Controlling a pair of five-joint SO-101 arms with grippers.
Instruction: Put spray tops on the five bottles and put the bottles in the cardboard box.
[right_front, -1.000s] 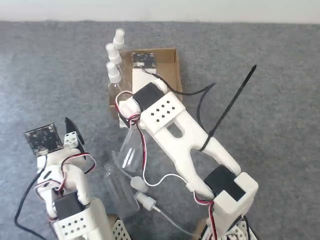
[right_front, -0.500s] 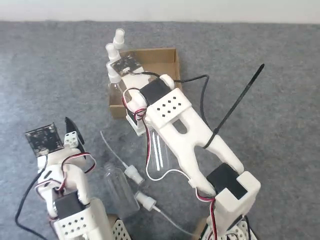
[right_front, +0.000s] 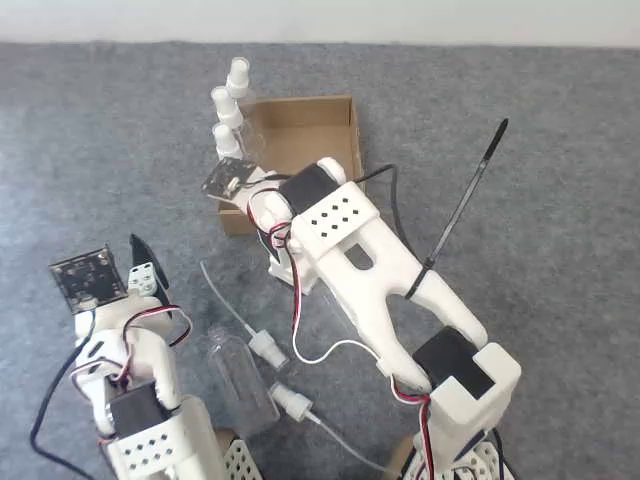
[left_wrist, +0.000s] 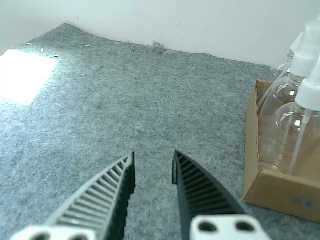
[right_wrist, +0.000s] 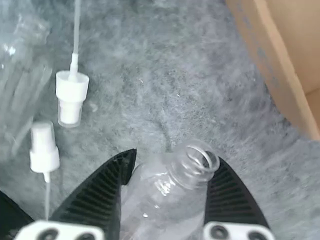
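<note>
Right fingers (right_wrist: 100, 190) are clamped round a clear uncapped bottle (right_wrist: 160, 197), with its threaded neck poking out past the tips. It's held low over the grey desk (right_front: 520, 120), just beside the cardboard box (right_front: 355, 140), at a corner on the side nearest the arms. Three capped bottles (left_wrist: 292, 100) stand inside the box along one wall. Two loose spray tops (right_front: 268, 348) lie on the desk next to a spare bottle (right_front: 240, 375) on its side, between the two arm bases. Left fingers (left_wrist: 115, 195) hover over bare desk with just a narrow gap between them, holding nothing.
</note>
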